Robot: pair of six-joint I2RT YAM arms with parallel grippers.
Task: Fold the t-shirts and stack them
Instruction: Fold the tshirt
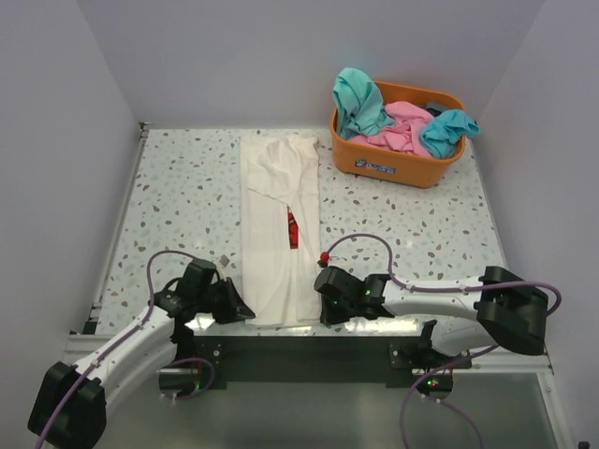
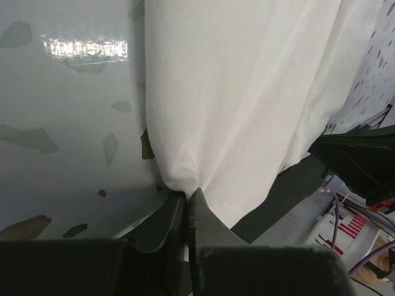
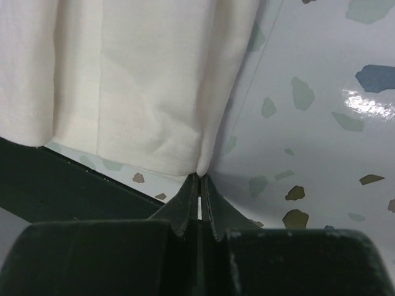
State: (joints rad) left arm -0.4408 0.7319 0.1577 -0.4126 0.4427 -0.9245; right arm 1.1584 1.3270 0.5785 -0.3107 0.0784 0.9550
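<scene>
Looking down from the top cam first: found one cream-white t-shirt (image 1: 271, 234) laid out as a long narrow strip on the table (image 1: 187, 206), with a bit of red print (image 1: 292, 227) peeking from the fold. Spotted the left gripper (image 1: 245, 313) at the strip's near-left corner and the right gripper (image 1: 320, 297) at the near-right one, so two grippers, one per corner. Counted one orange basket (image 1: 393, 166) far ahead of the right gripper and off to its right, holding what looked like two teal shirts (image 1: 360, 103) and one pink shirt (image 1: 404, 126). Hard to be sure in that heap, though.

Switching to the left wrist: pinched tight on the hem corner, with cloth spreading ahead and rightward of the fingertips.

Same deal on the right wrist: clamped closed on the other corner, cloth ahead and to the left.

Judged this as the crosswise fold, with the lengthwise folds done. Would call for lifting both corners evenly and carrying them forward toward the collar without skewing the strip.
</scene>
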